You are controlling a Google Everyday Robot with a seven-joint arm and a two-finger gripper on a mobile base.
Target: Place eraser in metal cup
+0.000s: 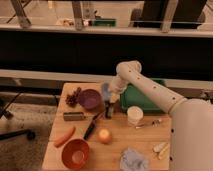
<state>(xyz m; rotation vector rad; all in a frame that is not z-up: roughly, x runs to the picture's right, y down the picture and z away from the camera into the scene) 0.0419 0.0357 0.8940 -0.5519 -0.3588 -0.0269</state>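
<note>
Gripper: dark, pointing down over the wooden table; cannot tell how far open, or any hold. Eraser: dark rectangular block, lying flat, nine o'clock of gripper, apart. Cup: pale upright cylinder, three o'clock.

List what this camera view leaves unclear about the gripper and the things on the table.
Camera view:
Gripper, low over the table beside the purple bowl: whether it holds anything, dark against dark.
Eraser: fine detail, too small.
Grey object left of the gripper: possibly the metal cup, too small to confirm.
Green tray: partly hidden by the arm.
</note>
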